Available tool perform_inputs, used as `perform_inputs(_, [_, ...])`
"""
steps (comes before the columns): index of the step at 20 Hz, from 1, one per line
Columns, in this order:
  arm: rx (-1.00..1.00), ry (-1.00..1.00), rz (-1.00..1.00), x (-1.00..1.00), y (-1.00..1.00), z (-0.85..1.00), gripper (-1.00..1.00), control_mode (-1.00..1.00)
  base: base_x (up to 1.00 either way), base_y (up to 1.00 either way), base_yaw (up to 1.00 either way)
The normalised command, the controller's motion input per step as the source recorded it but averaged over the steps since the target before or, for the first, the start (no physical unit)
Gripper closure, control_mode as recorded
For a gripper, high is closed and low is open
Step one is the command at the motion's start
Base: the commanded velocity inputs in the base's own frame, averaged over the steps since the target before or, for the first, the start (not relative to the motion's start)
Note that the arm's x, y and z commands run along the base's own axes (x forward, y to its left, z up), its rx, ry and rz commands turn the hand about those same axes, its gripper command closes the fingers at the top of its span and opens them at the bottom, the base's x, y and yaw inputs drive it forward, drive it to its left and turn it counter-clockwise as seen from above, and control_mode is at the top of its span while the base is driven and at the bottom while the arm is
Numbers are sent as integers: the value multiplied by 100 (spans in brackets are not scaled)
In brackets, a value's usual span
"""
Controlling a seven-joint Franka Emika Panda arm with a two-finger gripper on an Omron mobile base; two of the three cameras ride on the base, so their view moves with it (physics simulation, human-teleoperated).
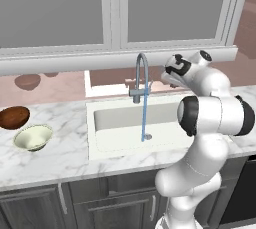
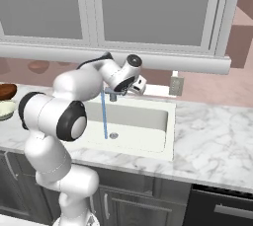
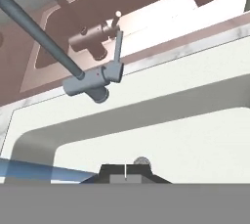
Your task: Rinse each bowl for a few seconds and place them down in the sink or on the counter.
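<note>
**Pincer pressed together beside the running faucet, bowls waiting**

Pincer (image 3: 125, 173) is pressed together, empty, near the grey arched gooseneck faucet (image 1: 141, 75) — likely just off its lever, since water streams into the white rectangular sink (image 1: 120, 118). Glossy reddish-brown bowl (image 1: 13, 117) and pale cream bowl (image 1: 33, 137) sit on the white marble tabletop (image 1: 60, 155), unrinsed. No writing is legible.

The white arm rises from the base, bends at a dark elbow joint and reaches forward at about shoulder height. Its gripper (image 3: 125, 173) has the two dark fingertips pressed together with nothing between them. In the right base view the hand (image 2: 133, 83) seems tilted slightly downward, though it is small there.
</note>
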Motion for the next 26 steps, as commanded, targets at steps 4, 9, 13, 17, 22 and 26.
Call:
perform_inputs(4, [-9, 5, 10, -36, 12, 3, 100, -100, 0, 0, 0])
perform_inputs(9, [-9, 3, 8, -14, 8, 6, 100, -100, 0, 0, 0])
perform_inputs(13, [-7, 3, 6, 0, 9, 8, 100, -100, 0, 0, 0])
perform_inputs(17, [-8, 0, 6, 0, 24, 10, 100, -100, 0, 0, 0])
perform_inputs(22, [-8, 0, 5, 8, 27, 15, 100, -100, 0, 0, 0])
perform_inputs(26, [-8, 0, 3, 11, 30, 7, 100, -100, 0, 0, 0])
